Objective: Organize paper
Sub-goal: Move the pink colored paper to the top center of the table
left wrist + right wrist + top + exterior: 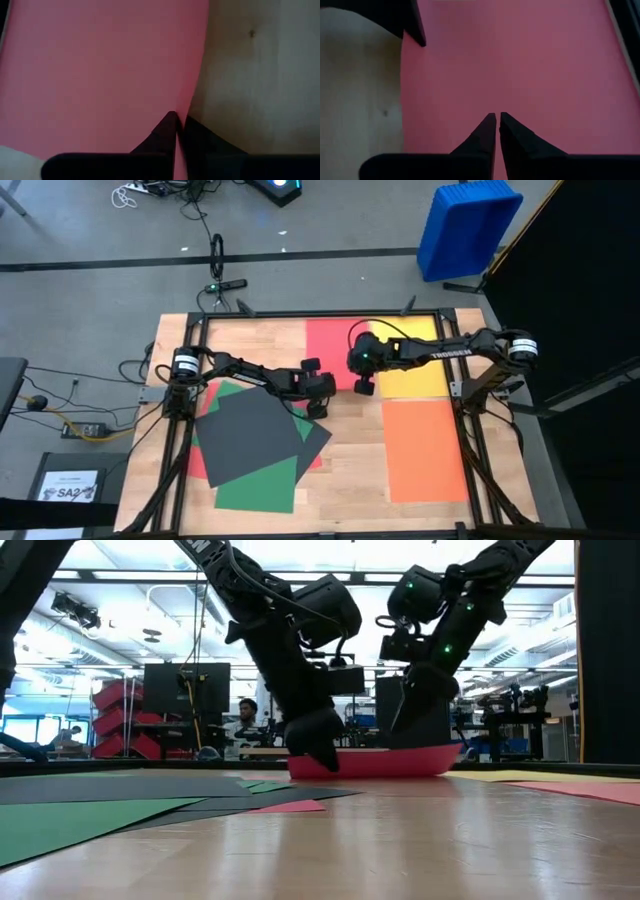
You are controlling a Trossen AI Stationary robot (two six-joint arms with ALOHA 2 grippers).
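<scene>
On a wooden worktop (345, 470), the left gripper (322, 388) pinches an edge of, and the empty right gripper (363, 385) is shut above, a red sheet (335, 345) at the far side, beside yellow (420, 375) and orange (423, 448) sheets, with a mixed pile (255, 445) nearer the left arm.

robotics lab, monitors (185, 690), red bins (125, 720), seated person (245, 718), ceiling strip lights (120, 578)
</scene>
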